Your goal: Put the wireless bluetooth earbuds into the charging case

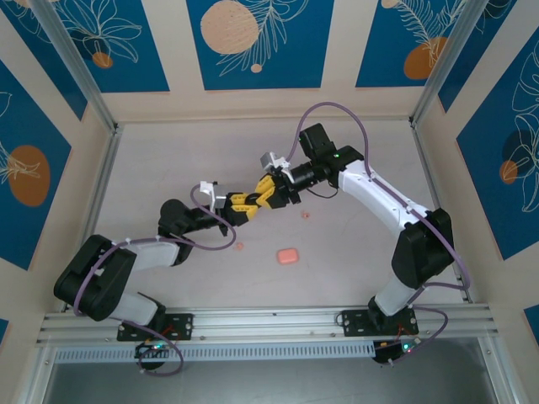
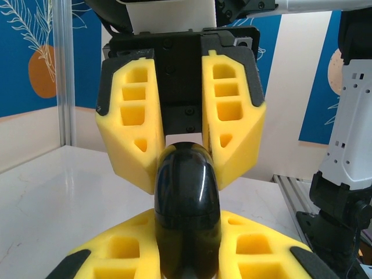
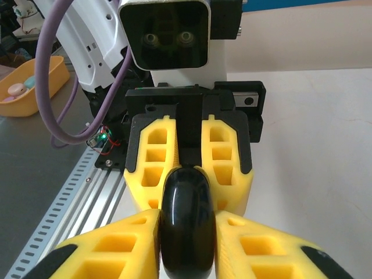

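Observation:
My left gripper and right gripper meet tip to tip above the middle of the table. Both are shut on one glossy black oval object with a seam round its middle. In the left wrist view my left fingers clamp its near end and the right gripper its far end. In the right wrist view the right gripper squeezes the black object. The pink charging case lies shut on the table nearer the bases. Two tiny pink earbuds lie loose on either side of it.
An aluminium rail runs along the near table edge, with both arm bases on it. Wall panels and metal posts ring the table. Beyond the rail, off the table, sits an orange tray holding small pink items.

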Controlling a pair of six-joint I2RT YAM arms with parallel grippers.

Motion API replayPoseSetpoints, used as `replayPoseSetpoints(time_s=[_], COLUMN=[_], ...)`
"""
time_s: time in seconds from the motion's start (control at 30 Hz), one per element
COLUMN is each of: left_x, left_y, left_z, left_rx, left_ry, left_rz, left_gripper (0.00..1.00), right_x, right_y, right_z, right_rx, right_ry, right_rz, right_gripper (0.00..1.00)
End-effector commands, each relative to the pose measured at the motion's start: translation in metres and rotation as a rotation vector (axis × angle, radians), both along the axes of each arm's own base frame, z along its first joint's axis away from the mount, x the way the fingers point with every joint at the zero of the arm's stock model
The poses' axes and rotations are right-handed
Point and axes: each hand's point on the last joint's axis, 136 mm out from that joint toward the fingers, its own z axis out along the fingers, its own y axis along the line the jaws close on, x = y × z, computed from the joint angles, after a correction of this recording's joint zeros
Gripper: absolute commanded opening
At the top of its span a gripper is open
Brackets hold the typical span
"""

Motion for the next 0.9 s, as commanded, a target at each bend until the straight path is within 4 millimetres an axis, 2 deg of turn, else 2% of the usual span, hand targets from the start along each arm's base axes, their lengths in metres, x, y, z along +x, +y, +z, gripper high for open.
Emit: replayPoseSetpoints(time_s=[0.0,0.07,0.17,0.27,0.3,0.33,0.5,0.87], left_x=[-0.006,-0.005,-0.003,0.001,0.003,0.006,0.020,0.055], left_y=[0.001,0.001,0.001,0.002,0.002,0.003,0.005,0.020], left_z=[0.020,0.019,0.017,0.011,0.009,0.005,-0.012,-0.050], left_rx=[-0.035,-0.035,-0.033,-0.028,-0.025,-0.020,0.020,0.226], left_ry=[-0.068,-0.064,-0.058,-0.048,-0.042,-0.031,0.015,0.156], left_rz=[-0.016,-0.011,0.000,0.024,0.037,0.053,0.130,0.352], left_gripper=[0.03,0.07,0.22,0.44,0.57,0.60,0.62,0.65], right_x=[-0.006,-0.007,-0.005,0.000,0.002,0.006,0.024,0.075], right_y=[0.003,0.002,-0.004,-0.015,-0.019,-0.024,-0.053,-0.140], right_z=[0.010,0.009,0.012,0.013,0.012,0.011,-0.007,-0.097], right_rx=[0.028,0.026,0.030,0.018,0.008,-0.005,-0.114,-0.451], right_ry=[0.011,0.009,0.016,0.033,0.039,0.046,0.111,0.401], right_rz=[0.042,0.041,0.032,-0.001,-0.017,-0.037,-0.161,-0.528], right_gripper=[0.17,0.12,0.10,0.10,0.09,0.09,0.09,0.09])
